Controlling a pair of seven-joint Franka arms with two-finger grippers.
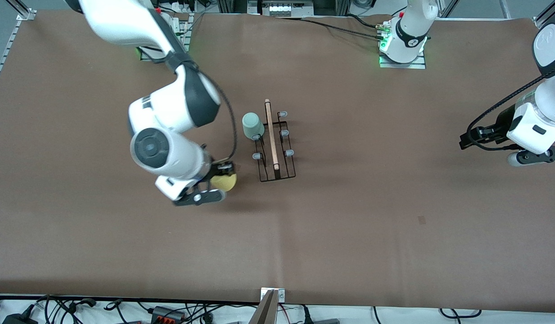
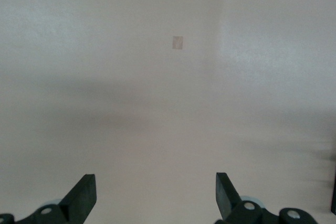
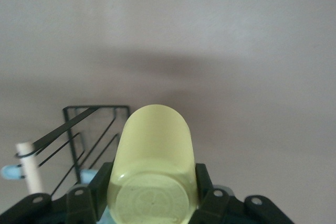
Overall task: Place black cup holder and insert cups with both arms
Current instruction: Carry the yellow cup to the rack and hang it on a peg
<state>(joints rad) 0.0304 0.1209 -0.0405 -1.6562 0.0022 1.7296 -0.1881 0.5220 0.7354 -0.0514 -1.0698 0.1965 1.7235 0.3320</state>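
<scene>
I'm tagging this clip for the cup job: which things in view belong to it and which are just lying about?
Part of the job:
- black cup holder
- pale green cup, on a holder peg
- yellow cup, held by right gripper
- left gripper, open, waiting over bare table

Just lying about:
- small tape patch on the table
- cables along the table edge

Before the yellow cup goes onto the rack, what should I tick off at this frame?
1. Right gripper jaws clamp yellow cup: ok.
2. Black cup holder upright on the table: ok.
3. Pale green cup already on a peg: ok.
4. Free peg beside the yellow cup: ok.
5. Left gripper open, waiting at its end of the table: ok.
6. Light blue cup location: cannot tell.
</scene>
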